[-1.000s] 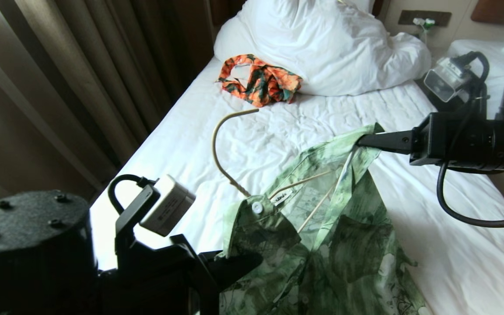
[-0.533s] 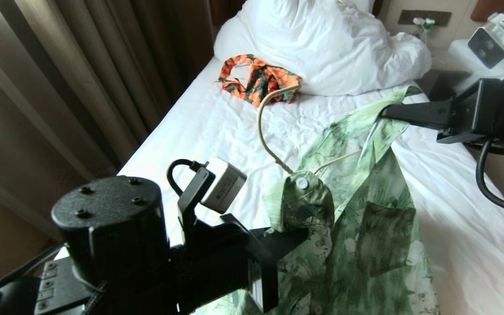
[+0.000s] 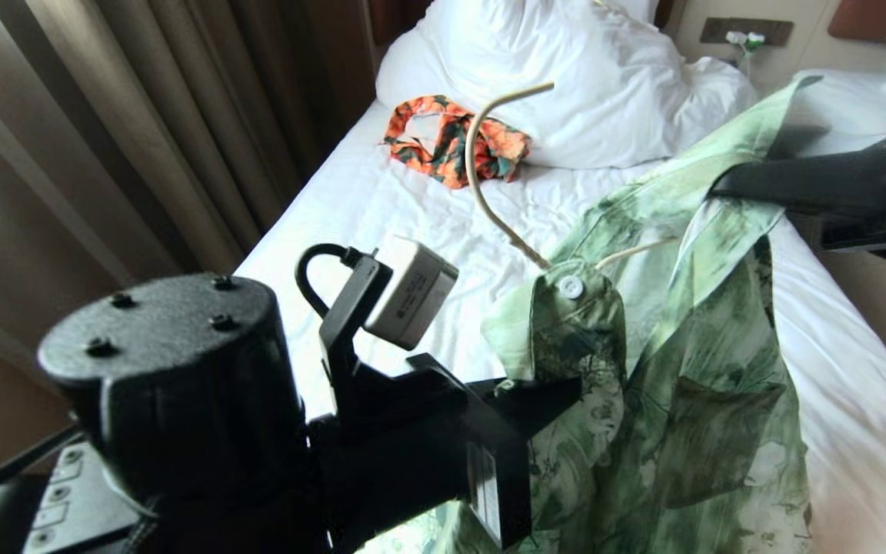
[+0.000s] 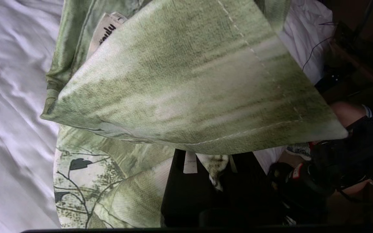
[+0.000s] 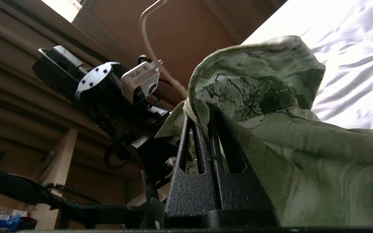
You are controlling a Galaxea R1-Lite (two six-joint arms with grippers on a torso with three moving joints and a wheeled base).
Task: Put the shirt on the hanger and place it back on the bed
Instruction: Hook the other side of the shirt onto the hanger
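Your shirt (image 3: 689,385) hangs in the air over the bed (image 3: 428,223), w/ the hanger (image 3: 489,192) inside it: hook sticking up out of the buttoned collar, one wire leg showing in the neck opening. Left gripper (image 3: 558,388) is clamped tight on the shirt's left front just below the collar. Right gripper (image 3: 720,185) is pinched closed on the right shoulder fabric, held higher. An orange floral garment (image 3: 451,142) lies further up the bed, next to the white duvet (image 3: 581,85).
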